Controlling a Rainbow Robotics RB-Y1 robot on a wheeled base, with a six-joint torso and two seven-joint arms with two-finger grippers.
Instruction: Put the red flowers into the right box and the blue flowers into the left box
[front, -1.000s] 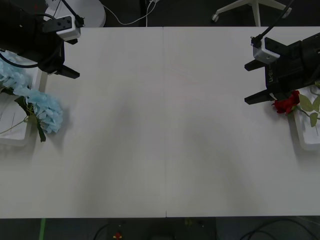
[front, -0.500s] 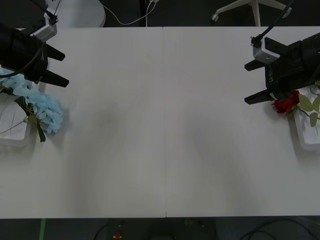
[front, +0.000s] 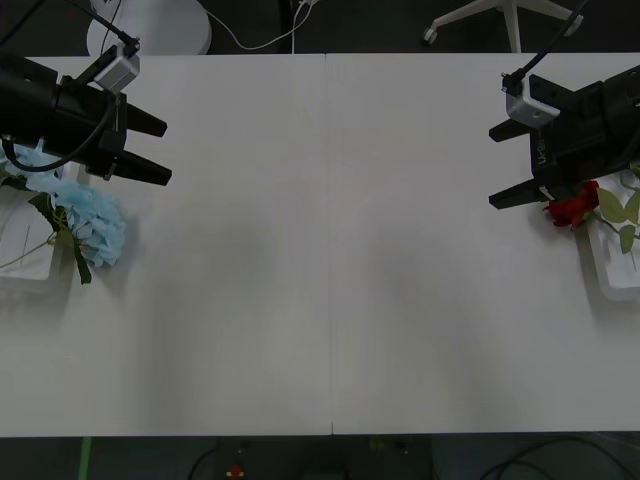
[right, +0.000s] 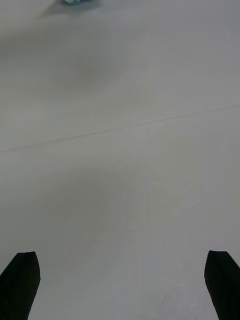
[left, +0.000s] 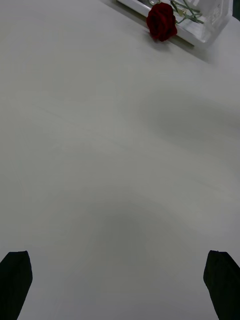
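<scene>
The blue flowers (front: 92, 224) lie at the far left, one cluster spilling over the rim of the left box (front: 22, 272) onto the table; a sliver of the blue flowers (right: 75, 1) is also visible far off. My left gripper (front: 156, 150) hovers open and empty just beside them, pointing toward the table's middle. A red flower (front: 573, 208) lies at the far right with its bloom over the edge of the right box (front: 608, 278), stem and leaves inside. My right gripper (front: 502, 165) stands open and empty next to that bloom. The red flower (left: 161, 21) and right box (left: 212, 22) also appear from across the table.
The white table (front: 330, 280) stretches bare between the two arms, with a thin seam down its middle. Beyond the far edge are a chair base (front: 500, 20) and a cable (front: 260, 40) on the dark floor.
My left gripper has swung right, away from the left box toward the table's middle. The right arm and both sets of flowers have stayed put.
</scene>
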